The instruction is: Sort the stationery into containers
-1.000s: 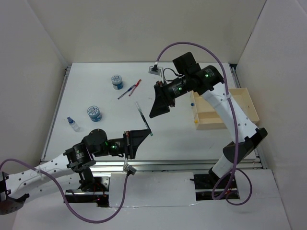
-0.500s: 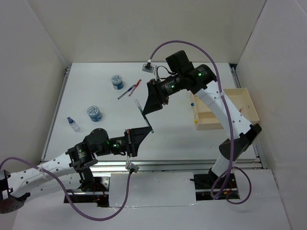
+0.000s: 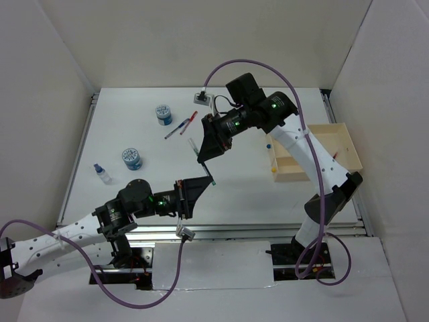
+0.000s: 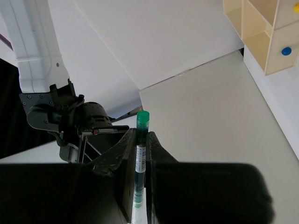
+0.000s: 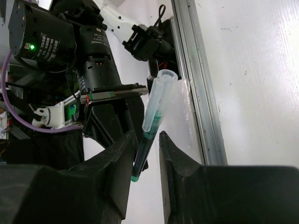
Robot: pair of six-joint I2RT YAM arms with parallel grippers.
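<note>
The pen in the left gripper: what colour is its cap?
Clear; the cap of the pen shows best in the right wrist view.

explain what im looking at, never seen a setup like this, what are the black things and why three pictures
Two robot arms are bolted to a white table. One picture looks down from above; the other two come from a camera on each arm's wrist, so that arm's own fingers fill the view. The pincer at each tip is the end effector. The left end effector is clamped on a clear-capped pen, raised off the table. The right end effector has a finger on either side of that pen's clear end, a gap showing, so this looks like a handover. On the table: a blue-and-white roll, a second roll, a red-ended pen, a blue-ended pen, a small bottle and a beige tray with compartments.
</note>
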